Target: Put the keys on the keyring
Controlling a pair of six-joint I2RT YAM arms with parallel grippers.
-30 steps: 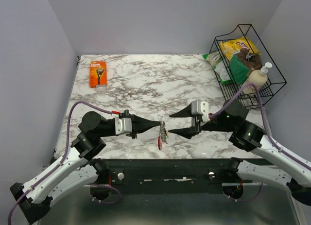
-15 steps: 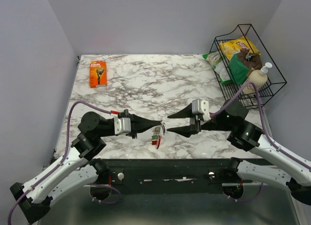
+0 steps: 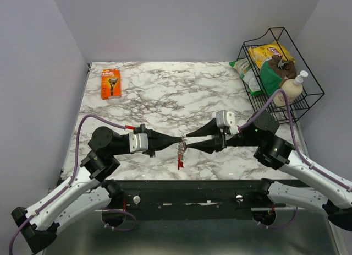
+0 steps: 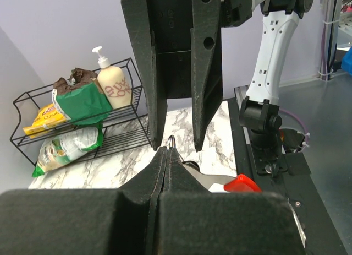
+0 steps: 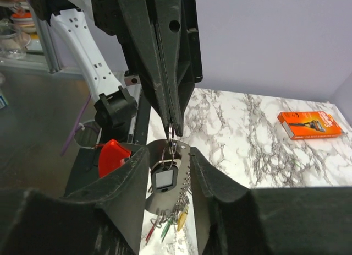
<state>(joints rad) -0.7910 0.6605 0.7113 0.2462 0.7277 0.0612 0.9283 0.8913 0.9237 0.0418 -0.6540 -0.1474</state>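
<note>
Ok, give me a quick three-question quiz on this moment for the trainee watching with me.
1. True or false: the right gripper is shut.
2. The keys hang from: A) the left gripper B) the right gripper C) a hook on the wall.
3. Fill in: the soap bottle stands in the wire ___.
Key: 1 false, it is open, with a finger on either side of the keys. 2 A. 3 basket.
</note>
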